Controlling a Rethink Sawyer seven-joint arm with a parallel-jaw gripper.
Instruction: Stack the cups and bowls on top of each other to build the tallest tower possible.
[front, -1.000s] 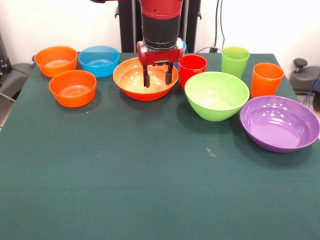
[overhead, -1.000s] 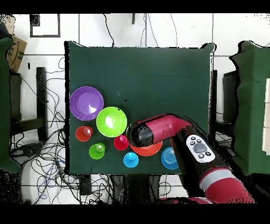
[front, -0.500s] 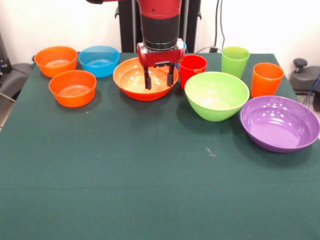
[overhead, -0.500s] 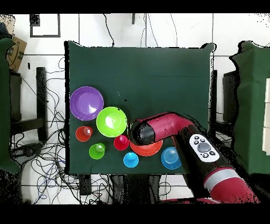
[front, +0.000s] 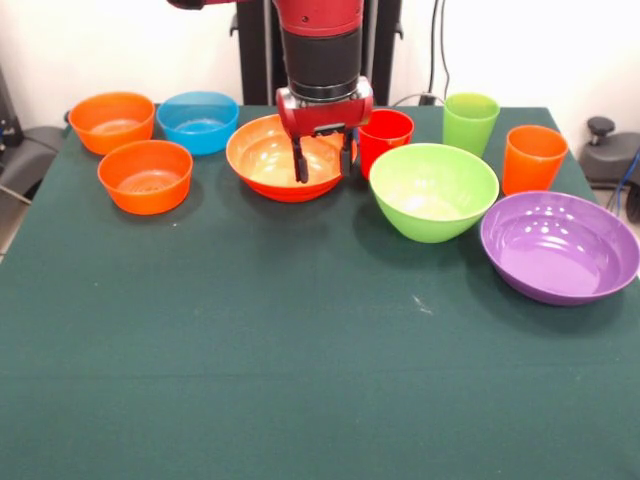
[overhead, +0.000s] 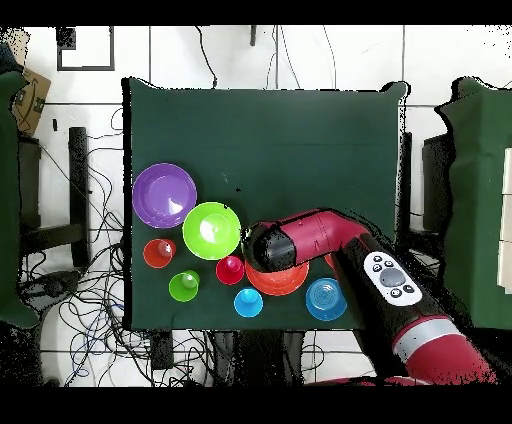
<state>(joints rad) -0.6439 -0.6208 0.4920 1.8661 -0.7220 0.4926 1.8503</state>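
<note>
Just above centre, the gripper (front: 322, 160) is held with fingers spread over the right side of the orange-red bowl (front: 270, 160).

Arm vertical, wrist straight down; gripper (front: 323, 158) fingers (front: 300, 160) apart, pointing down.

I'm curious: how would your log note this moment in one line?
gripper: open | over: orange-red bowl | holding: nothing | tower: not started
</note>
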